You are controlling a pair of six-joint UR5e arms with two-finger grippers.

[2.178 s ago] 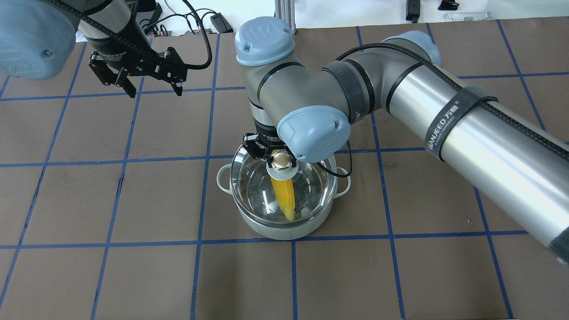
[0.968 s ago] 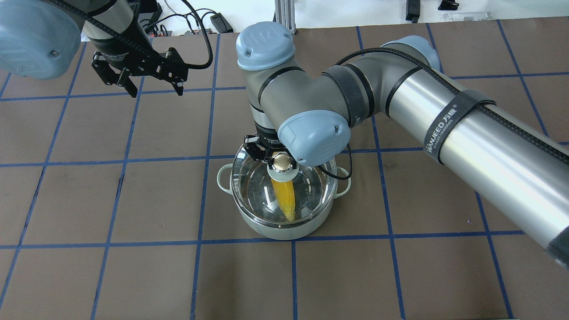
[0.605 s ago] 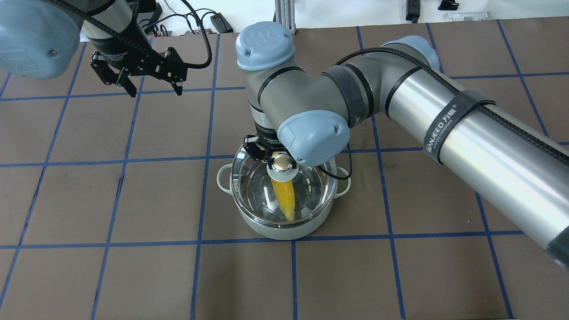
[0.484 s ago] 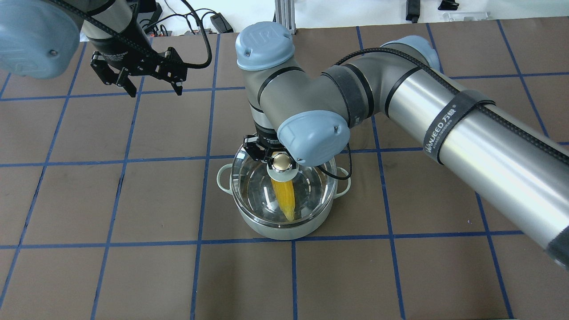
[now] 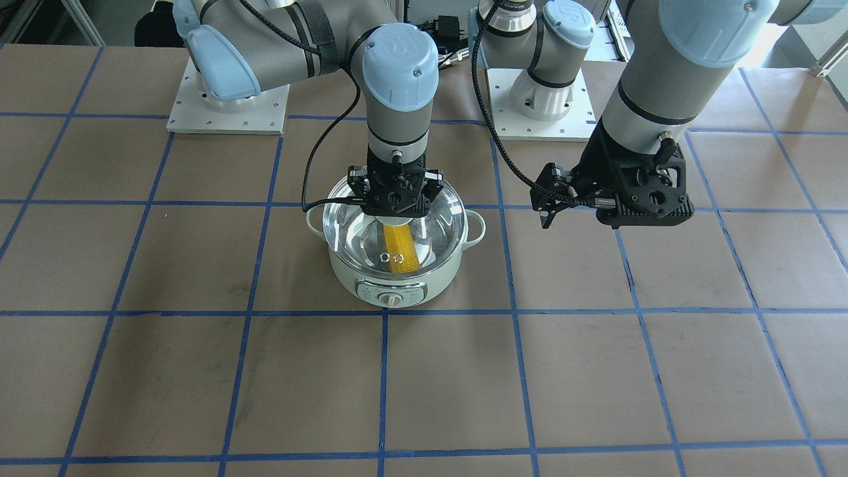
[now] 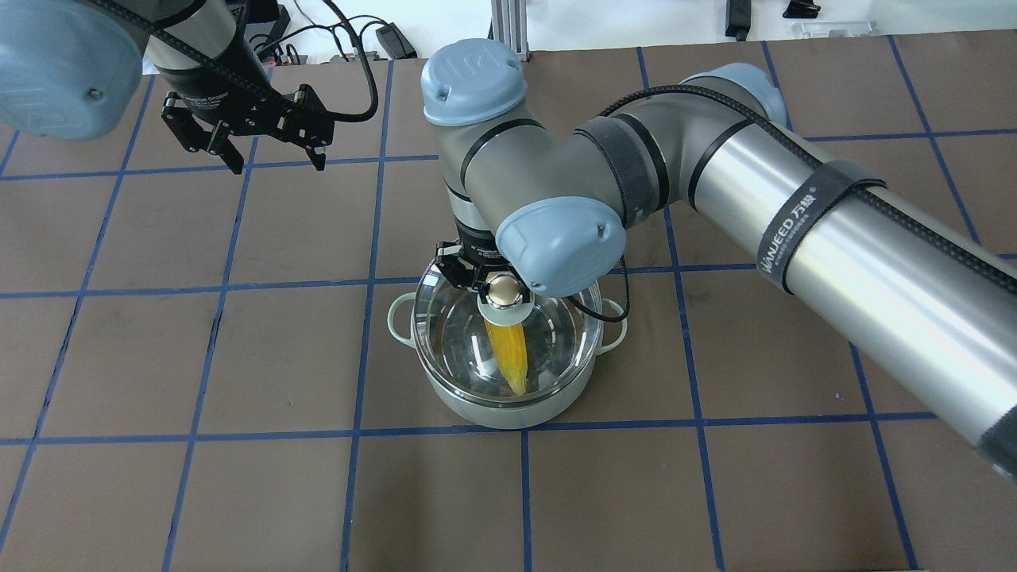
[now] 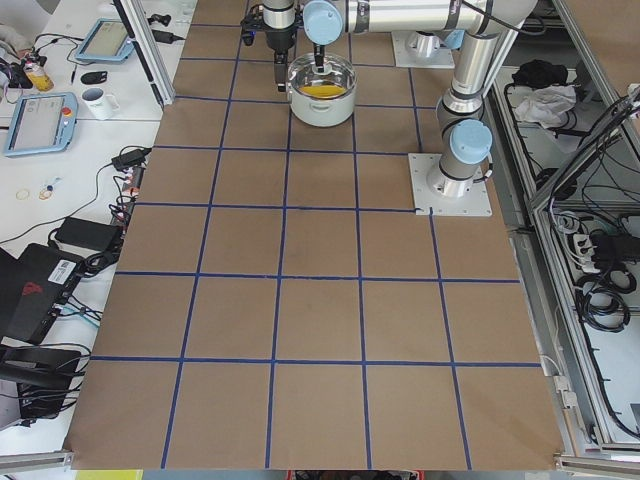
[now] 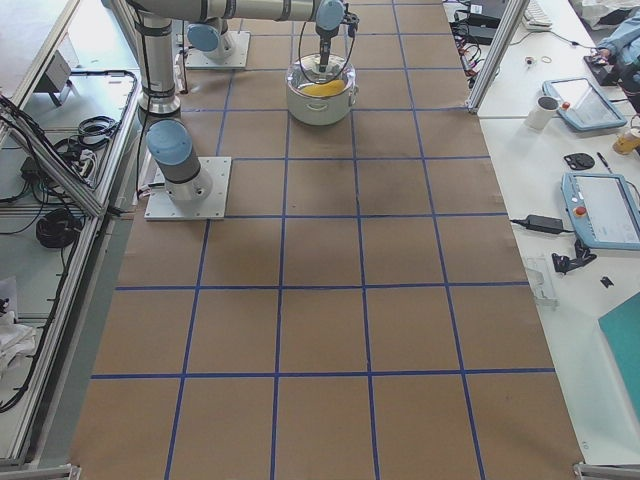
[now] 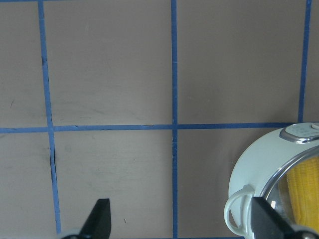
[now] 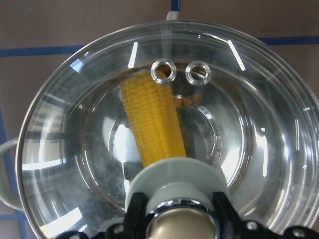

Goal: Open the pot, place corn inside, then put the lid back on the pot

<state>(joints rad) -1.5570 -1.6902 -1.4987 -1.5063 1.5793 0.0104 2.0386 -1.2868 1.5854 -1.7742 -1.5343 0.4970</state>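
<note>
Count: one pot [image 5: 354,278], one corn [image 10: 152,119], one lid [image 10: 249,129], two vent rings [image 10: 164,69], two grippers. Corn lies inside pot under lid. Long axis runs robot-to-operator: blunt end toward your side and panel [image 5: 392,291], tapered tip toward robot. Lid sits on pot. Right gripper [image 10: 178,221] clamps knob [image 6: 504,290], one finger each side. Left gripper [image 6: 278,155] hovers over table [image 5: 199,371], jaws wide, empty, well apart from pot. Versus 2.2 s back: right arm slightly lower in overhead view. Since 1.0 s back you find no visible shift.
</note>
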